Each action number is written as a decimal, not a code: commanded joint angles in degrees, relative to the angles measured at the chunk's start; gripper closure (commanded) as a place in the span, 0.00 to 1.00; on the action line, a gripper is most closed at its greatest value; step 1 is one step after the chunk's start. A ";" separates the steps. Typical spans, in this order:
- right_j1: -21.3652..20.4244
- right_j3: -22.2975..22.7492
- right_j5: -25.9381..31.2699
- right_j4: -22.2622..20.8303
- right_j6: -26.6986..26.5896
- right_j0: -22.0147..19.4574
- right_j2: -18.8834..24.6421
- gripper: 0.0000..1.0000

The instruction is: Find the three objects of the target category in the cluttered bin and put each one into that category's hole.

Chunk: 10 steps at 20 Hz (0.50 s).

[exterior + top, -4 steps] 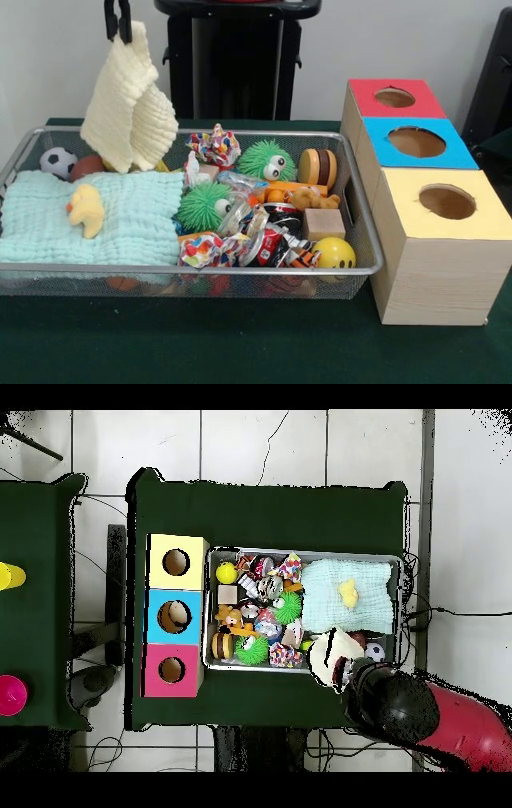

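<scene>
Front view: the pincer [118, 32] was clamped on the top corner of a cream cloth [128, 104], which hung down into the far left of the wire bin [364, 264]. Just left of the cloth's lower end lay a soccer ball [58, 161] and a brown ball [86, 166]; nearer the camera a mint cloth [120, 216] spread over the bin's left half, a yellow duck [86, 210] on it. To the right of the pincer, lower down, sat two green fuzzy toys [266, 159], a wooden block [323, 223], a smiley ball [334, 253] and crumpled wrappers [276, 240]. Farther right, outside the bin, stood a row of boxes on the green desk [240, 344], with red [394, 98], blue [417, 142] and yellow holes [446, 202].

Overhead view: the pincer was hidden beneath the arm [400, 704]. The cream cloth [335, 654] hung at the bin's [300, 551] lower edge, just beside the arm; the mint cloth [345, 594] lay above it, the boxes [176, 614] far to the left.
</scene>
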 commanded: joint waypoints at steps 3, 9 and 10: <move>1.32 0.09 8.16 0.58 -5.66 -0.62 3.83 0.00; 2.59 -1.22 5.44 -0.91 -8.06 -1.60 5.52 0.00; 3.39 -2.16 4.60 -1.73 -8.56 -1.70 5.92 0.00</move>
